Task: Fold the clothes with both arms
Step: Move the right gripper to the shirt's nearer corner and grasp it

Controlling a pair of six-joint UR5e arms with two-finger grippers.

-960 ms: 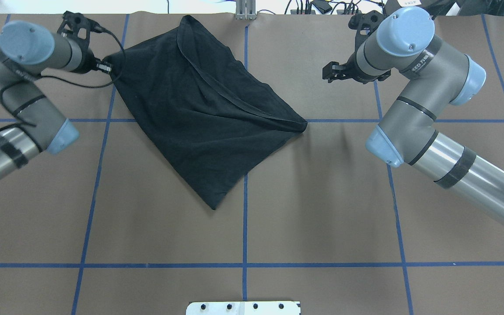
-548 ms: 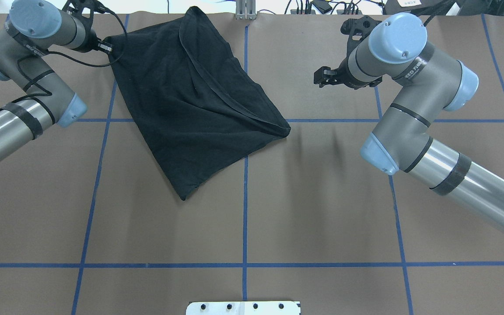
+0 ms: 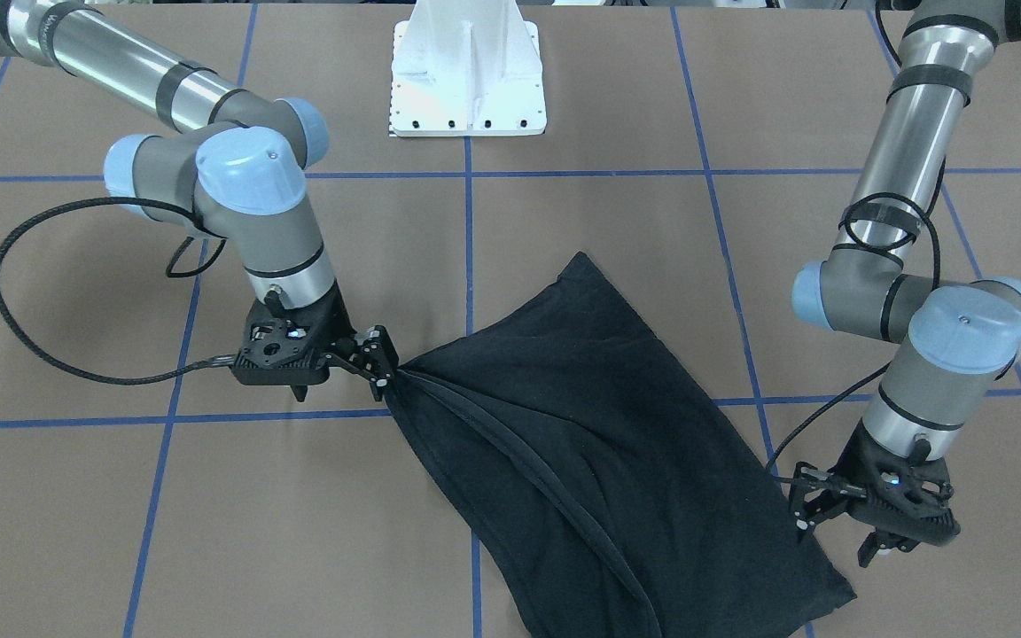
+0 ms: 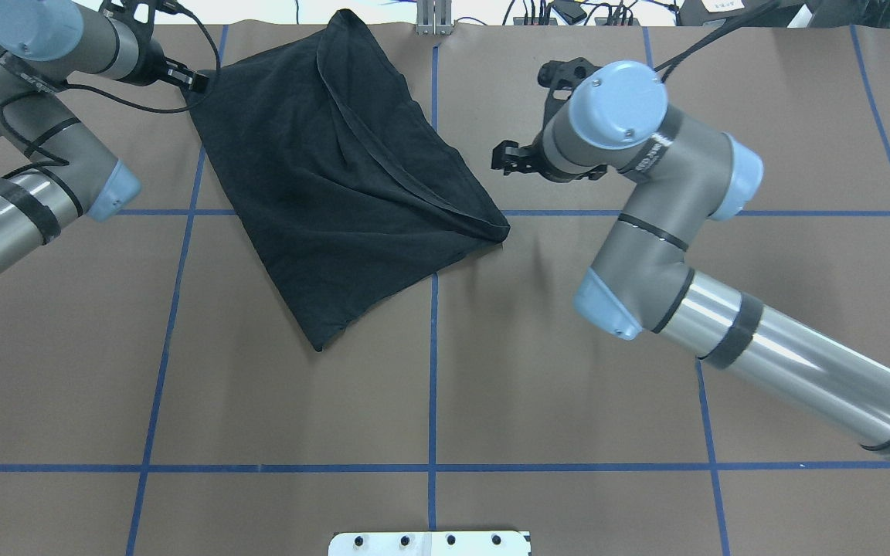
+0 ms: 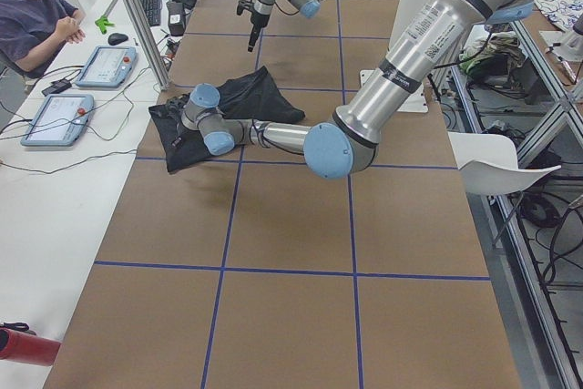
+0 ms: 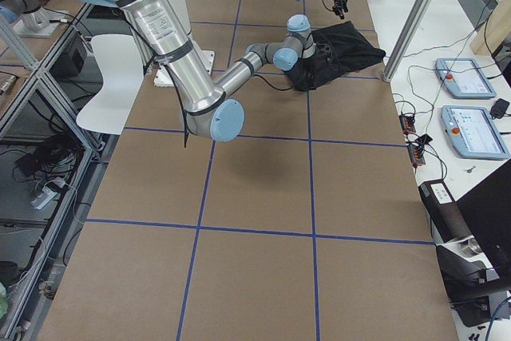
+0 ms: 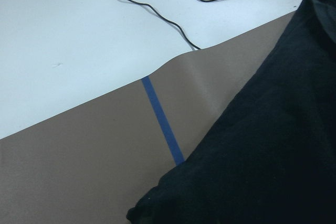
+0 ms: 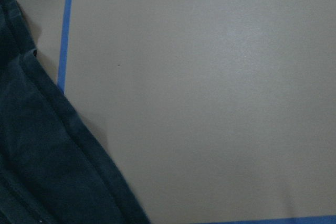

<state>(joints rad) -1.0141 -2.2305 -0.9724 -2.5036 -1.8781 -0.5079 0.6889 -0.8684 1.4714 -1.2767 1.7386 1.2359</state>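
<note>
The black T-shirt (image 4: 337, 177) lies folded and skewed on the far middle of the brown table, plain side up with no logo showing; it also shows in the front view (image 3: 599, 452). My left gripper (image 4: 199, 79) is at the shirt's far left corner and is about half open and opening there; in the front view (image 3: 801, 512) it meets the shirt's edge. My right gripper (image 4: 497, 157) is open and empty, raised just beyond the shirt's pointed right corner (image 4: 503, 228); in the front view (image 3: 380, 361) its fingertips reach that corner. Neither wrist view shows fingers, but both show the shirt (image 7: 273, 145) (image 8: 42, 156) and the taped table cover.
The white pedestal base (image 3: 466, 80) stands at the robot's side of the table. Blue tape lines (image 4: 433, 371) grid the brown cover. Cables (image 4: 568, 11) lie along the far edge. A seated operator (image 5: 36, 6) and tablets (image 5: 105, 66) are beyond it.
The left gripper pulled the shirt's corner toward the far left, dragging the shirt with it. The right arm swung left, bringing its open gripper close to the shirt's right corner.
</note>
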